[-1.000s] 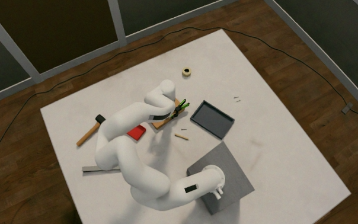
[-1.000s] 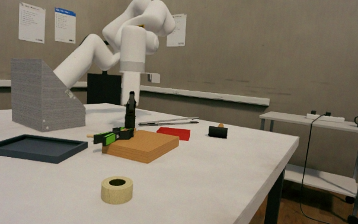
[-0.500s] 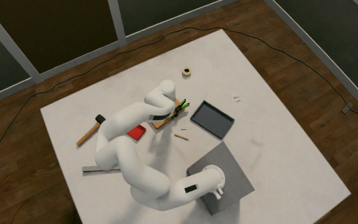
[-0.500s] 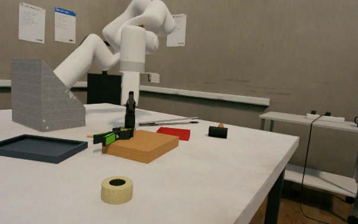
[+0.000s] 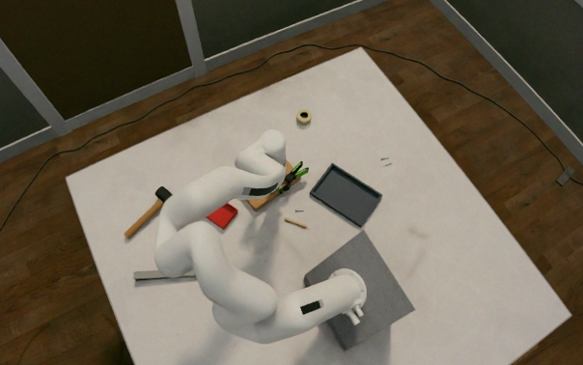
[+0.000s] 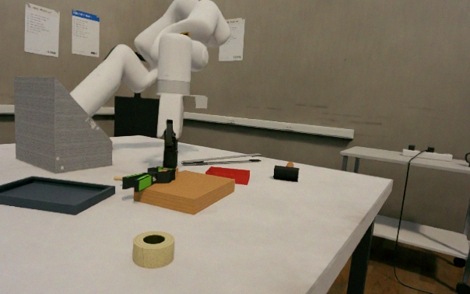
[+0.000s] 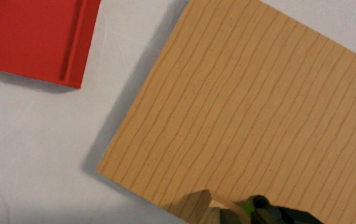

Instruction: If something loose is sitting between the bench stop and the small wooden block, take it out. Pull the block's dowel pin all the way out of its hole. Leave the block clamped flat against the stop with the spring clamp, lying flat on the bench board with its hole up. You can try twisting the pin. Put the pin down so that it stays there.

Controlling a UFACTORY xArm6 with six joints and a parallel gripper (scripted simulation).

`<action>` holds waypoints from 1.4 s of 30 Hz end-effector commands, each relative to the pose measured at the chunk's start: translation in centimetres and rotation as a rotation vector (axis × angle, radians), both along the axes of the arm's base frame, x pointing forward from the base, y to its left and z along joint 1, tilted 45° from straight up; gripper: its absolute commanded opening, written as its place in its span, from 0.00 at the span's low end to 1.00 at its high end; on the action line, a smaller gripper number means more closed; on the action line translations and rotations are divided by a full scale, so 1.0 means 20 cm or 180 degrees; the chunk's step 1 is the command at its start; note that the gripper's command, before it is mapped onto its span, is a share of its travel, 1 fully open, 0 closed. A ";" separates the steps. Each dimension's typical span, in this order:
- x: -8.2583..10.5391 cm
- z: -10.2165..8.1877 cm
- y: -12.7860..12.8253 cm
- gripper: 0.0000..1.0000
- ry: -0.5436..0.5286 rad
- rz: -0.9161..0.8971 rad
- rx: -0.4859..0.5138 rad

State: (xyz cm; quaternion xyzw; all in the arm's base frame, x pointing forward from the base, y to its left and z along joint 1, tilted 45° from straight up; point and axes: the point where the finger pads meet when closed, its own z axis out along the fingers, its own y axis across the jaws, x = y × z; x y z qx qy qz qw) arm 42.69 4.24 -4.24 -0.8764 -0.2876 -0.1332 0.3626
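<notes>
The bench board (image 6: 187,190) lies in the middle of the table and fills the wrist view (image 7: 240,100). A green and black spring clamp (image 6: 148,179) sits at its near left corner and also shows from above (image 5: 295,175). The small wooden block (image 7: 199,208) peeks in at the bottom of the wrist view, right beside the clamp (image 7: 285,215). My gripper (image 6: 170,161) points straight down over the block and is shut on the dowel pin, which the fingers mostly hide; a pale strip of it (image 7: 230,207) shows. The bench stop is hidden.
A loose wooden dowel (image 5: 295,222) lies on the table by a dark tray (image 5: 346,194). A red tray (image 5: 223,214), a hammer (image 5: 147,212) and a metal ruler (image 5: 159,275) lie to the left. A tape roll (image 5: 303,116) lies behind, the grey arm base (image 5: 359,290) in front.
</notes>
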 end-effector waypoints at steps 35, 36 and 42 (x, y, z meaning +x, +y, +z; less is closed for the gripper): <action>0.01 0.01 -0.01 0.00 0.0784 -0.0785 0.0024; 0.01 0.01 -0.01 0.00 0.0811 -0.0811 0.0025; 0.01 0.01 -0.01 0.00 0.0974 -0.0972 0.0031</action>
